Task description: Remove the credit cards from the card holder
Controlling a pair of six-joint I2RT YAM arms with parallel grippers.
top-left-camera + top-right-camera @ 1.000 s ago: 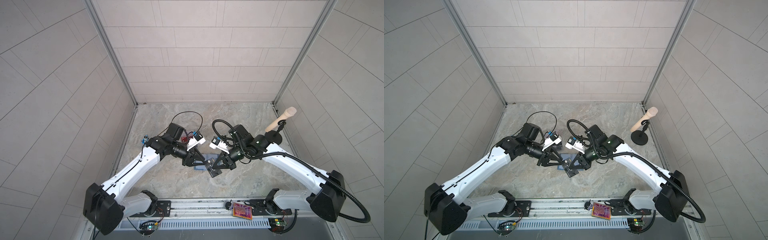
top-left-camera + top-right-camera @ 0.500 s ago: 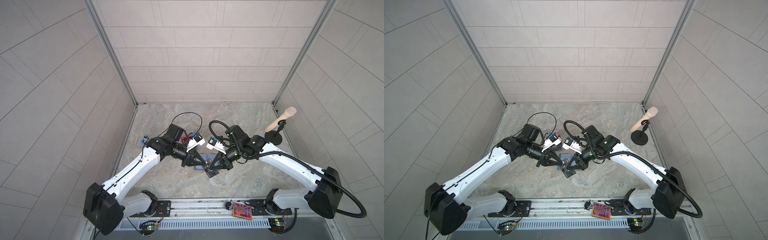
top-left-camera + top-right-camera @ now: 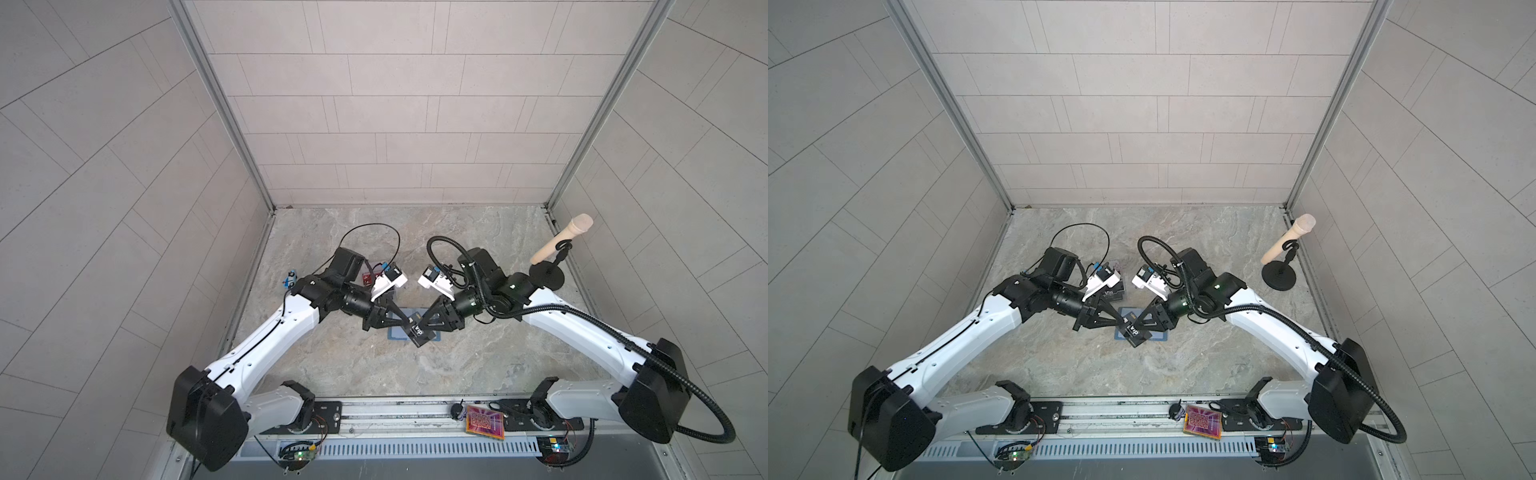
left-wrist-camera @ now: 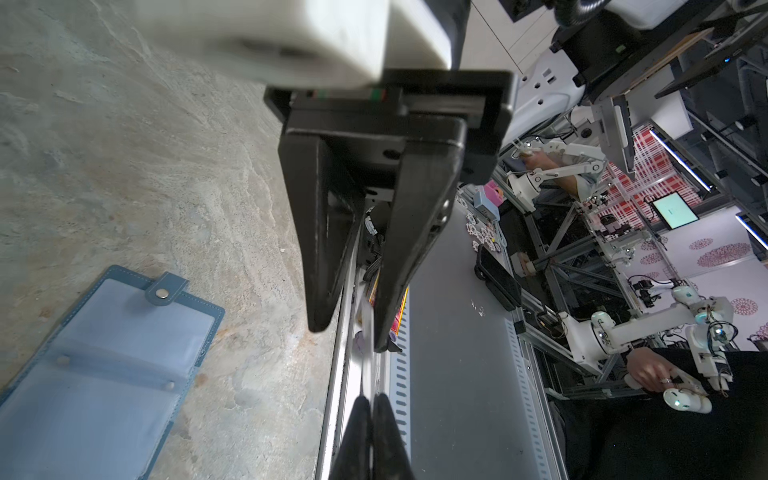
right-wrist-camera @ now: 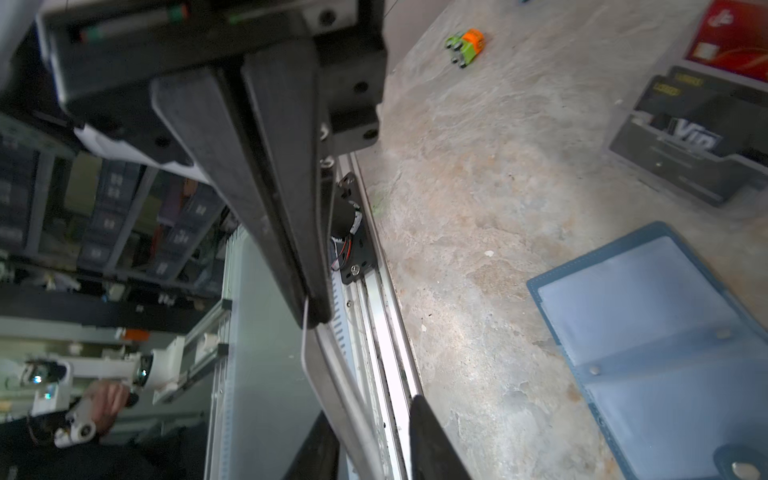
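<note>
White "VIP" is read on the dark card, held just above the open card holder, which lies flat on the table betw. both arms. L gripper is clamped on the card's edge. R gripper jaws are seen narrowly apart, with the card edge betw. them. "Vip" is also read on a second dark card, laid by a red card.

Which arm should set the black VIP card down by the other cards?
Probably left: the left gripper is shut on the black VIP card, the right gripper is open, and the other cards lie on its side.
</note>
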